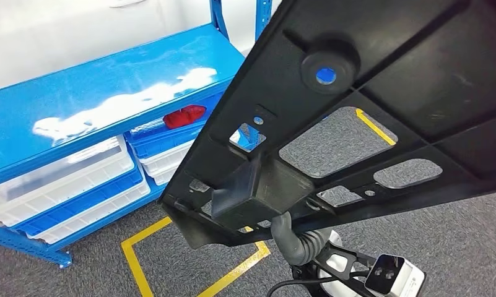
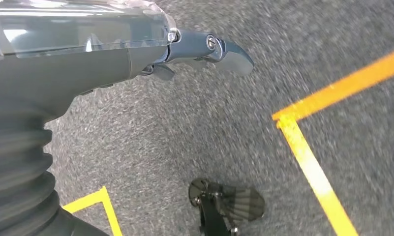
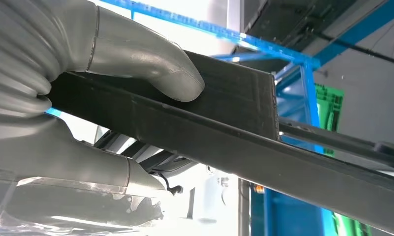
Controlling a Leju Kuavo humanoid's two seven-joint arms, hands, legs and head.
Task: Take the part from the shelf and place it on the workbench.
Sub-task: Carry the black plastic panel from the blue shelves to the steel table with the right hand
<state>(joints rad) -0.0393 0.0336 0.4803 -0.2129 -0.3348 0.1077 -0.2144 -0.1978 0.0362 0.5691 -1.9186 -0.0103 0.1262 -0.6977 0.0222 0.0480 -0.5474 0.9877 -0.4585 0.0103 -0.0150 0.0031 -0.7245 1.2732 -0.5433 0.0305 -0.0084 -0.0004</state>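
Right hand (image 3: 111,98) grasps the part (image 1: 356,117): in the right wrist view its thick grey thumb presses on one face of the black edge, and the rest of the hand lies against the opposite face, so the edge is clamped between them. In the head view the grey wrist goes up under a boxy block on the underside of the part.

From this grip the part, a big flat black panel with many cut-outs, runs away from the hand, up and to the robot's right, tilted, with its long axis going diagonally. It is in the air, apart from the blue shelf (image 1: 103,99) on the left.

Left hand (image 2: 204,51) holds nothing; its fingers are apart over the grey carpet (image 2: 195,128), so the right arm alone carries the load.

I judge the next move is to bring the panel to the workbench; I cannot tell where that stands.
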